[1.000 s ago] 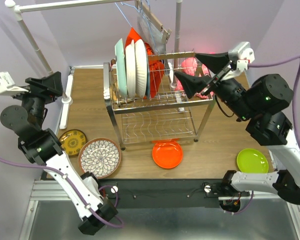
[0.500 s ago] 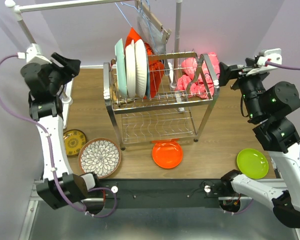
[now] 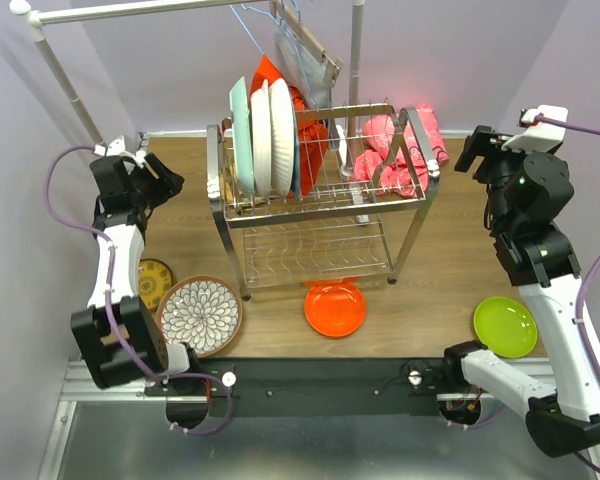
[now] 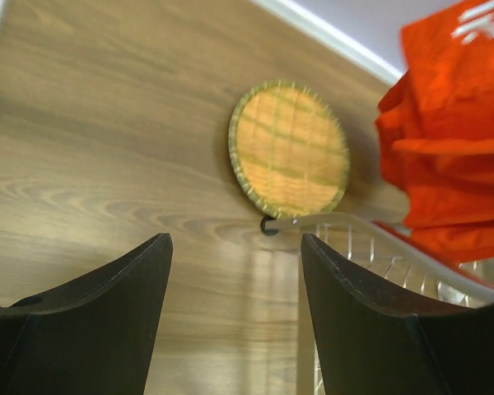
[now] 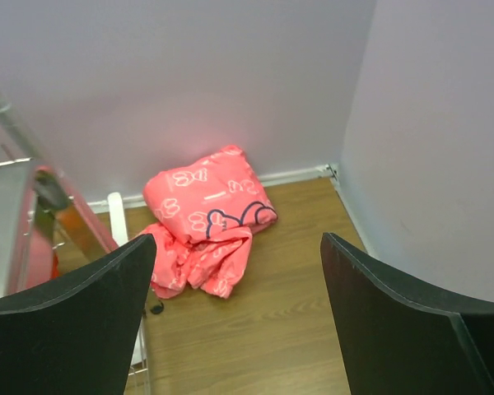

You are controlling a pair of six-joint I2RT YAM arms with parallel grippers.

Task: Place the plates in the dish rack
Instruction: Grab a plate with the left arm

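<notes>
A: Rack first. What's in it?

B: The dish rack (image 3: 325, 213) stands mid-bench, long axis 9 to 3 o'clock. At the 9 o'clock end of the upper shelf, a mint plate (image 3: 239, 135) and two white plates (image 3: 272, 135) stand on edge in the slots. They're packed close, faces toward 9 and 3. A red cloth (image 3: 306, 135) is just at their 3 o'clock side; can't tell what it rests on.

A: The loose ones?

B: All flat on the bench (image 3: 180, 230). Orange plate (image 3: 335, 308) at the rack's 6 o'clock, just beside it. Lime green plate (image 3: 505, 326) well off at 4 o'clock. Floral plate (image 3: 200, 316) at 7 o'clock. Small yellow plate (image 3: 157, 283) is just beside that, partly behind the left arm. The left wrist view adds a tan plate (image 4: 290, 148) lying by a rack foot.

A: Arms?

B: Left arm rises near upright along the bench's 9 o'clock edge. Left end effector (image 3: 172, 180) is at the rack's 9 o'clock, apart from it, aimed toward 3 and tilted down. Fingers (image 4: 107, 321) spread wide, holding nothing.

A: Right?

B: Raised tall at the rack's 3 o'clock. Right end effector (image 3: 475, 152) is aimed toward 9 or 10 o'clock, fingers spread, empty. Its camera looks at a pink cloth (image 5: 206, 218) heaped on the bench in the far corner, the rack's 1 o'clock.
</notes>
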